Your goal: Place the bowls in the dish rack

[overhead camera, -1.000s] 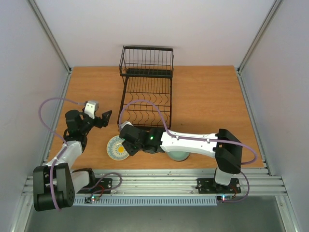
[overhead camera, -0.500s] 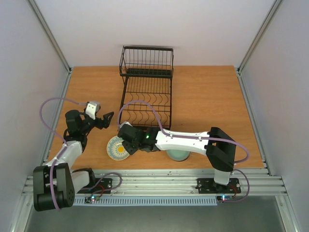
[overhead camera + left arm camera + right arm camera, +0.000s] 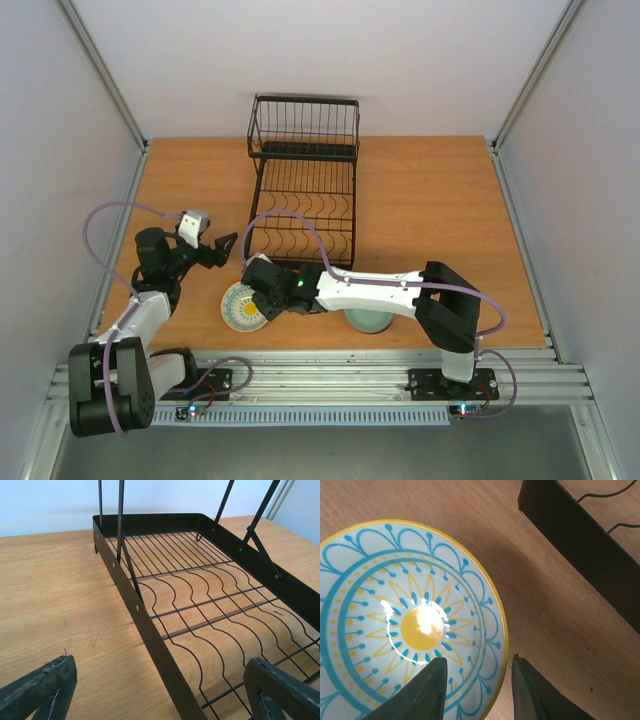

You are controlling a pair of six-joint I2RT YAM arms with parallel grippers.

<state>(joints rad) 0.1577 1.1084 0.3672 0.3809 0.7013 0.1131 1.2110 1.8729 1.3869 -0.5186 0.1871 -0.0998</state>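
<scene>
The right tool straddles the rim of the patterned bowl, jaws half-open and gripping nothing; the left tool gapes empty. Next it must pinch the rim and lift toward the dish rack at 1 o'clock.

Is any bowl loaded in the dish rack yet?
No: the dish rack's wire slots are bare, and the patterned bowl and green bowl sit on the table.

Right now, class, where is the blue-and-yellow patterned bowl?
In the top view, the blue-and-yellow patterned bowl sits near the table's front edge, left of centre, just in front of the dish rack's near-left corner, with the right pincer over its rim.
</scene>
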